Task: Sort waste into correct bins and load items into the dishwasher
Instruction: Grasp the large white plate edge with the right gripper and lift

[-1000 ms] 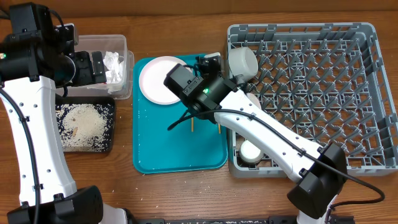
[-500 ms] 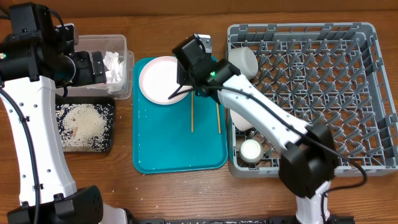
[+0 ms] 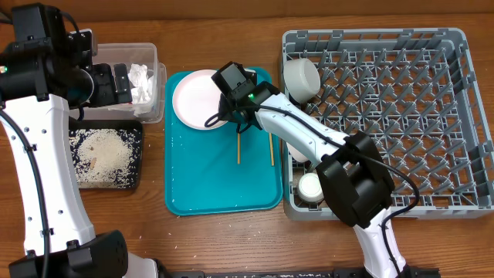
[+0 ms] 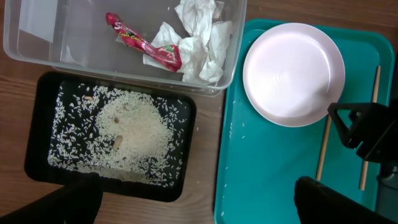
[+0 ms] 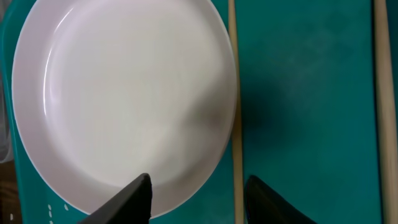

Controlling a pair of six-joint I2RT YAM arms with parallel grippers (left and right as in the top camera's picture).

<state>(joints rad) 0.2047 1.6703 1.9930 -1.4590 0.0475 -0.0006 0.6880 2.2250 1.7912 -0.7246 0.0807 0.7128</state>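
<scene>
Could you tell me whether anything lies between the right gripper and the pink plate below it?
Nothing covers the pink plate. The right gripper has its jaws straddling the plate's rim, but the nearer chopstick lies along that rim on the teal tray, inside the gap, and might get pinched too.

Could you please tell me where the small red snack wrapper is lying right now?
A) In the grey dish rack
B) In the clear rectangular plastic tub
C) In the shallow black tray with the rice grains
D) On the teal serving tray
B: the small red snack wrapper lies inside the clear rectangular plastic tub, next to the crumpled white paper napkins.
</scene>
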